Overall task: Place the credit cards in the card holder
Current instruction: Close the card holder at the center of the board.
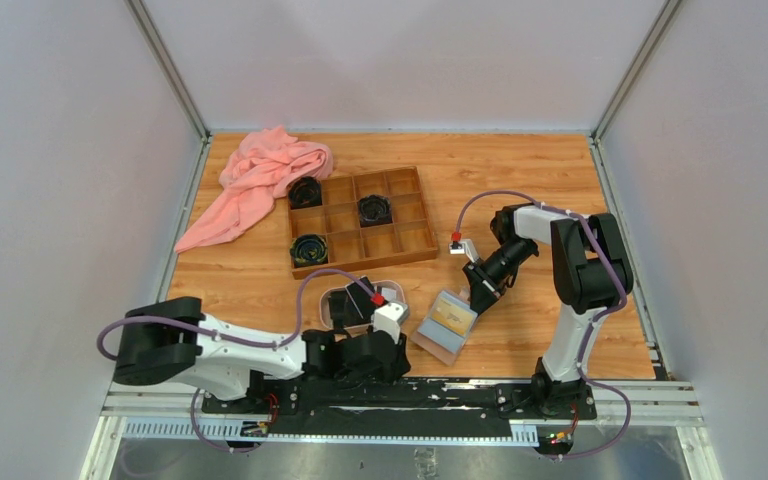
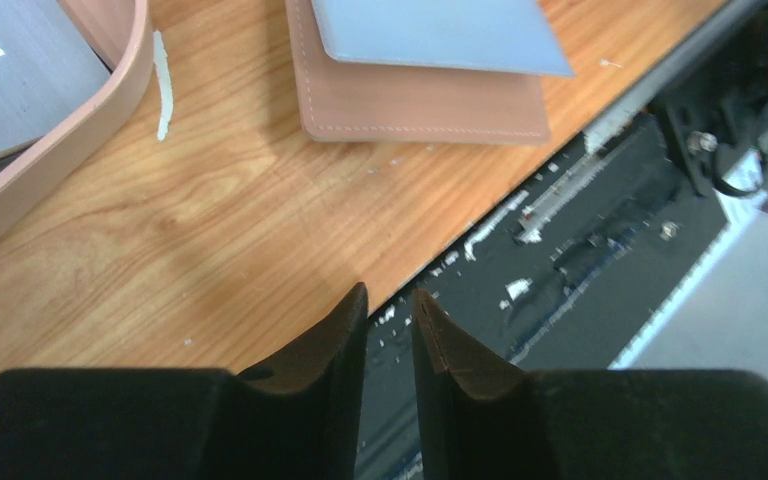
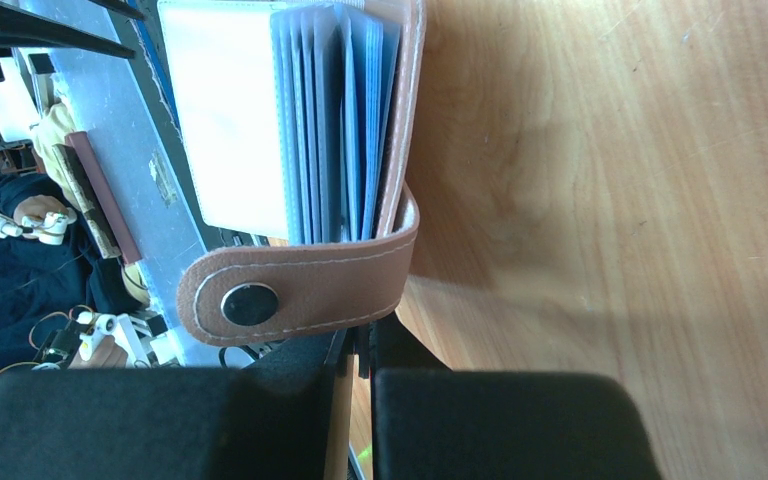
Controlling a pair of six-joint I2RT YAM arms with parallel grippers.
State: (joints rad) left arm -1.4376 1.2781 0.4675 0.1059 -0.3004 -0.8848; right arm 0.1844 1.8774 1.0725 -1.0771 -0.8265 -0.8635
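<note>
The tan-pink card holder (image 1: pixel 447 327) lies open near the table's front edge, its pale blue sleeves (image 3: pixel 355 120) fanned out and its snap strap (image 3: pixel 300 285) curled toward my right gripper (image 3: pixel 365 335). A dark card (image 3: pixel 331 130) stands between the sleeves. My right gripper (image 1: pixel 480 290) is shut on the far edge of the card holder (image 2: pixel 425 100). A black credit card (image 1: pixel 353 303) lies in the oval tray (image 1: pixel 331 298), partly hidden by my left wrist. My left gripper (image 2: pixel 390 295) hangs over the table's front edge near the holder, its jaws narrowly apart and empty.
The tray's pinkish rim (image 2: pixel 80 130) is just left of my left gripper. A brown wooden compartment box (image 1: pixel 365 263) holds three black coiled items (image 1: pixel 373 210). A pink cloth (image 1: pixel 260 180) lies at the back left. The black base rail (image 2: pixel 580 250) runs under the table edge.
</note>
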